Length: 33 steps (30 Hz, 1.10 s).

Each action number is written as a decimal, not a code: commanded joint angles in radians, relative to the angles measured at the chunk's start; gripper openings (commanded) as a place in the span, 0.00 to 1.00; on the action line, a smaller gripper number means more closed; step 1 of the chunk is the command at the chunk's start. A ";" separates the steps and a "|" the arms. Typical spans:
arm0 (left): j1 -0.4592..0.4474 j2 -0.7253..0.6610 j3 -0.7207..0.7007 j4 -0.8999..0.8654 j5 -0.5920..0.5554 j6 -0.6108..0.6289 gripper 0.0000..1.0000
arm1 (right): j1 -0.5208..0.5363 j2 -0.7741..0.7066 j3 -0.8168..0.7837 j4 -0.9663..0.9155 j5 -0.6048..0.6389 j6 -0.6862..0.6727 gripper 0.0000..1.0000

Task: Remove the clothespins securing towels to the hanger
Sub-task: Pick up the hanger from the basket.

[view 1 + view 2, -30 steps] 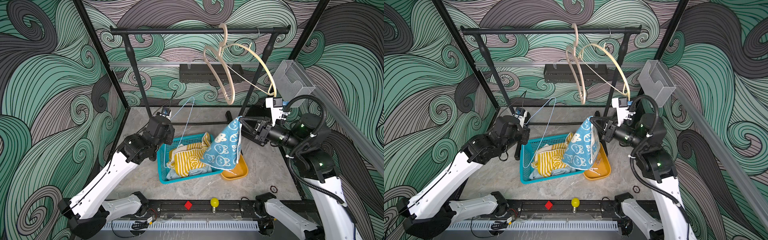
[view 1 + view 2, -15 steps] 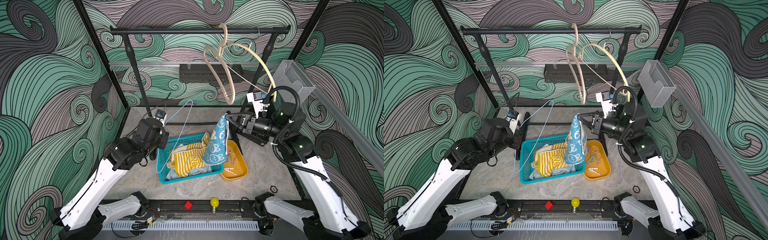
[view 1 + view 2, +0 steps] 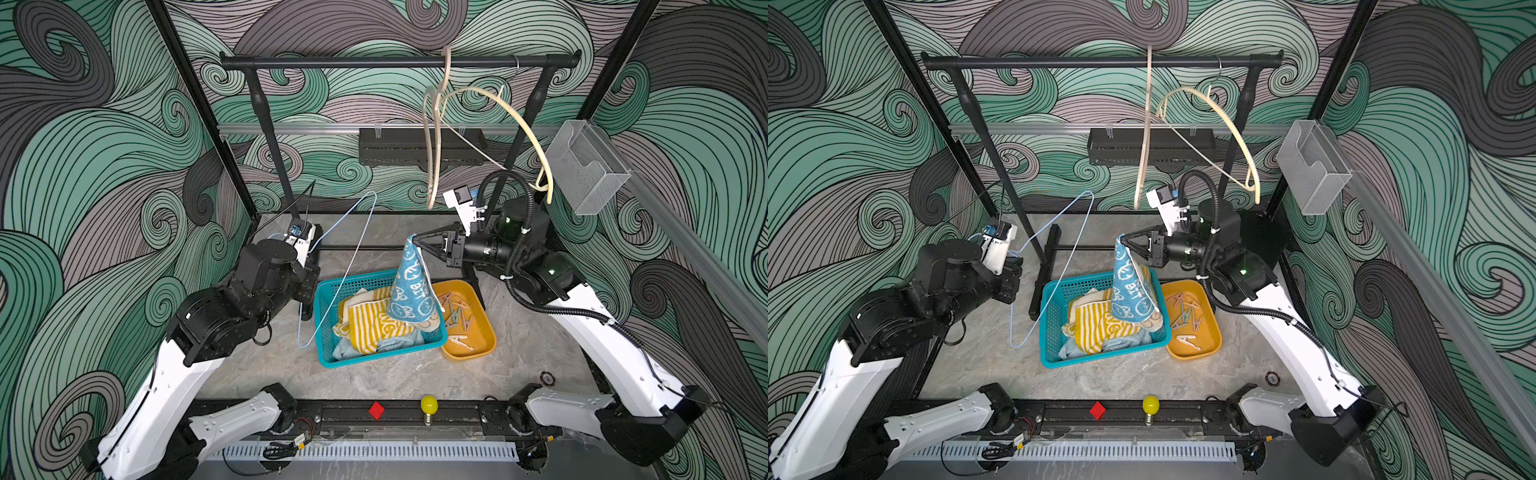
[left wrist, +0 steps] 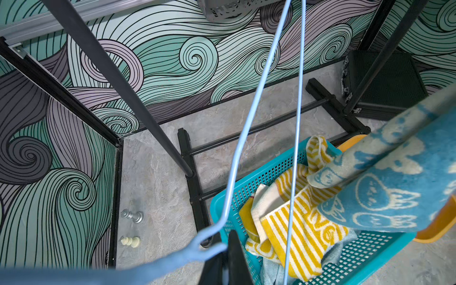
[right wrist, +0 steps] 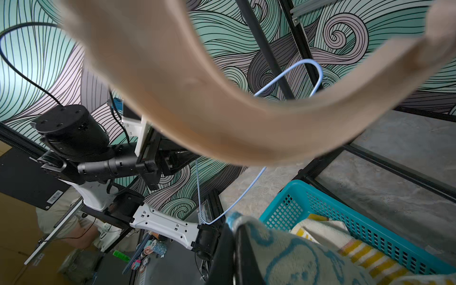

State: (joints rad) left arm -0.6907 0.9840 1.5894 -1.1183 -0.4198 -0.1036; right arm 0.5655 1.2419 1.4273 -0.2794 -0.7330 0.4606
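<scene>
Right hand: the right hand (image 3: 415, 242) was pinched tight on the top corner of the bunny towel (image 3: 411, 291), up above the teal basket (image 3: 374, 360).
Bunny towel: it hung from that hand in a narrow cone, and its lower edge was free above the striped towel (image 3: 370, 326) inside the basket.
Left hand: the left hand (image 4: 224, 249) was closed on the hook end of the blue wire hanger (image 4: 243, 138).
Hanger: it was tilted, with one corner high toward the rack and the other low over the counter (image 3: 415, 376), just outside the basket on the left arm's side.
Clothespins: the clothespins (image 3: 457, 311) lay loose in the orange tray (image 3: 487, 345), right against the basket's other side.
Pale-blue towel: it (image 3: 347, 351) was bunched under the striped one.
Behind: wooden hangers (image 3: 434, 145) hung from the black rail (image 3: 374, 63).
</scene>
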 commanded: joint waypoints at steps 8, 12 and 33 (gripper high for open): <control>-0.006 -0.039 0.060 -0.135 -0.058 -0.037 0.00 | 0.132 0.119 -0.064 0.122 0.091 -0.037 0.00; -0.006 -0.070 0.068 -0.190 -0.116 -0.059 0.00 | 0.185 0.178 -0.110 0.171 0.146 -0.046 0.00; -0.006 -0.091 0.071 -0.212 -0.082 -0.051 0.00 | 0.338 0.675 0.008 0.226 0.244 -0.100 0.00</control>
State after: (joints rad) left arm -0.6907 0.9127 1.6684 -1.3308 -0.5209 -0.1520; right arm 0.8936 1.8702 1.3937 -0.0563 -0.5182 0.3882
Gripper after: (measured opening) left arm 0.048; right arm 0.049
